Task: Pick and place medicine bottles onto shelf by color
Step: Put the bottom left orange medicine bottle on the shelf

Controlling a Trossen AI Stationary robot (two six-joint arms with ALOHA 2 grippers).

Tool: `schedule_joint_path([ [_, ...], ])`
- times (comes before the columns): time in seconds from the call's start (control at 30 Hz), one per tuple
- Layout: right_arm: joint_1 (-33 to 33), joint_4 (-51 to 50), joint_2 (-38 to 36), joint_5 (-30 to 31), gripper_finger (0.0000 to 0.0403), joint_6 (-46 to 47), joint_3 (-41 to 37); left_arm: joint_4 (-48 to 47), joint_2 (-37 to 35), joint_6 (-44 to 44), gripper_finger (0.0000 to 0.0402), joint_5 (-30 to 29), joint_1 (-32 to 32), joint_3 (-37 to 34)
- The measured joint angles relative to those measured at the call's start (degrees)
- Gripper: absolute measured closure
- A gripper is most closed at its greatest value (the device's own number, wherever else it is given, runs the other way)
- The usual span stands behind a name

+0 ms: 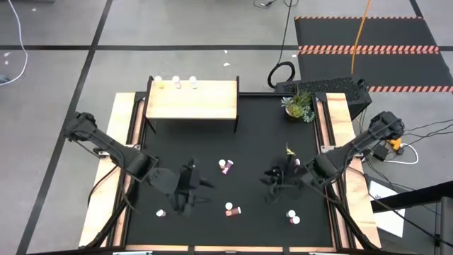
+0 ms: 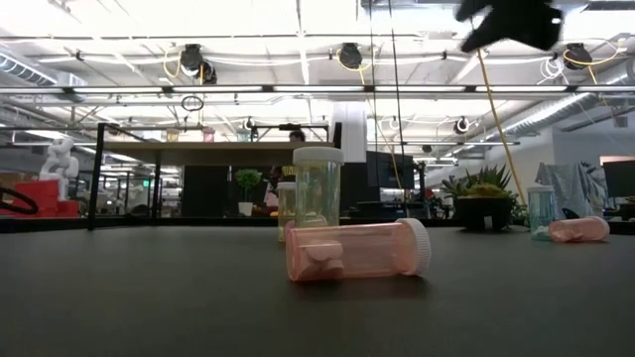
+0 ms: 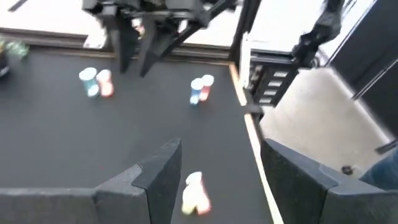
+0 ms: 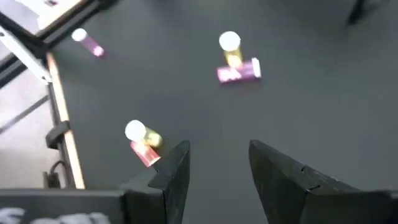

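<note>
Three bottles (image 1: 176,83) line the shelf's (image 1: 191,103) back edge.

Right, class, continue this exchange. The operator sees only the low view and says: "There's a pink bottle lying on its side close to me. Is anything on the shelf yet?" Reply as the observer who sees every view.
Observer: Yes. Three medicine bottles stand in a row along the far edge of the shelf.
Operator: Is the left hand holding anything?
Observer: No. The left hand is open and empty above the table.
Operator: And the right one?
Observer: The right hand is open and empty too.
</note>
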Motion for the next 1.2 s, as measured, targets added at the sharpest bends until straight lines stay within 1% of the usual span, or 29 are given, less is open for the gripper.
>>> schedule_joint_path([
  [0.1,2.2,-1.2,-0.1,3.1,0.0246,3.4,0.0,9.0,1.3,2.9,0.0183,0.0,-0.6,-6.7],
  [0.2,3.5,-0.8,-0.1,5.8,0.0246,5.8,0.0,19.1,3.1,3.5,0.0183,0.0,-0.6,-11.9],
  [0.3,4.4,0.7,-0.1,5.8,0.0246,5.9,0.0,26.0,5.5,0.5,0.0183,0.0,-1.0,-15.3],
  [0.33,4.7,0.9,-0.1,5.8,0.0246,5.8,0.0,26.7,6.1,-0.7,0.0183,-0.1,-1.1,-15.8],
  [0.57,5.9,-1.6,-0.1,5.8,0.0246,6.8,0.0,28.3,11.8,-3.5,0.0183,0.0,-3.5,-15.9],
  [0.8,5.8,-2.0,-0.1,5.7,0.0246,9.5,-0.4,29.5,15.5,-7.0,0.0183,0.0,-4.0,-15.9],
  [0.97,6.0,3.4,-0.1,5.4,0.0246,12.5,-4.3,28.1,15.8,-6.6,0.0183,-0.2,-3.2,-15.9],
  [1.07,6.1,9.7,0.0,3.6,0.0246,14.7,-8.0,25.0,15.2,-7.1,0.0183,-3.4,-2.2,-15.9],
  [1.2,6.1,18.5,0.0,1.8,0.0245,16.1,-11.9,21.6,15.2,-11.9,0.0183,-7.5,0.1,-15.9],
])
